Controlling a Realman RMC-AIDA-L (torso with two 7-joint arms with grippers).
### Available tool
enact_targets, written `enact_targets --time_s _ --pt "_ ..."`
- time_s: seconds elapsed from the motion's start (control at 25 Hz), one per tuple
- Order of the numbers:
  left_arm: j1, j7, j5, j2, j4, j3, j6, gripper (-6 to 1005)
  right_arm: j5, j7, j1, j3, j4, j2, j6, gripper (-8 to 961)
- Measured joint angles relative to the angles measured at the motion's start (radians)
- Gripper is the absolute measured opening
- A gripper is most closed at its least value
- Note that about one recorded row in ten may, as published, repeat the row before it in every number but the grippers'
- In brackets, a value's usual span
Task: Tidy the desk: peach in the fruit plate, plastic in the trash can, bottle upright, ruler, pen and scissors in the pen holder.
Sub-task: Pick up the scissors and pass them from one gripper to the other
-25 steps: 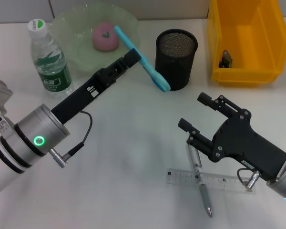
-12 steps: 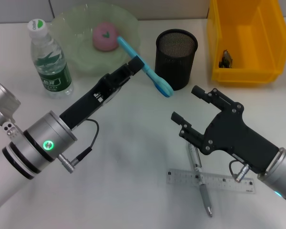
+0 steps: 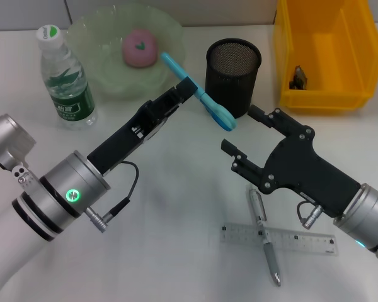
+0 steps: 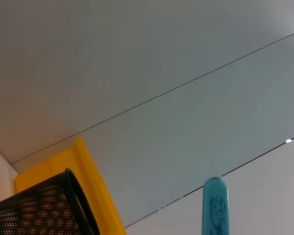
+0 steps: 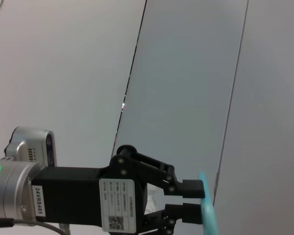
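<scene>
Your left gripper [image 3: 184, 89] was clamped on the blue scissors [image 3: 198, 99], holding them up off the desk at a slant. The lower end of the scissors sat just in front of the black mesh pen holder [image 3: 233, 77], near its left side, and the upper end pointed back toward the green fruit plate [image 3: 107, 75]. You could see the same grip from the right wrist camera, fingers pinched on the blue handle [image 5: 208, 213].

Your right gripper [image 3: 249, 132] was spread open with nothing in it, hanging over the desk just right of the scissors and in front of the pen holder.

The peach [image 3: 140, 48] was sitting in the fruit plate. The bottle [image 3: 64, 78] stood upright at the left, beside the plate. The ruler [image 3: 277, 240] lay flat on the desk near you, with the pen [image 3: 264, 238] lying across it, both just below your right arm. The yellow bin [image 3: 327, 53] at the back right had a small dark thing inside, too small to tell what it was.
</scene>
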Motion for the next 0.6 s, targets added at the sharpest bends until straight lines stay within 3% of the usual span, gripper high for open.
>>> enact_targets --time_s 0.6 --pt "-0.006 -0.012 0.011 0.000 -0.036 -0.036 -0.039 278 0.000 -0.052 0.026 0.028 0.031 0.000 0.051 664"
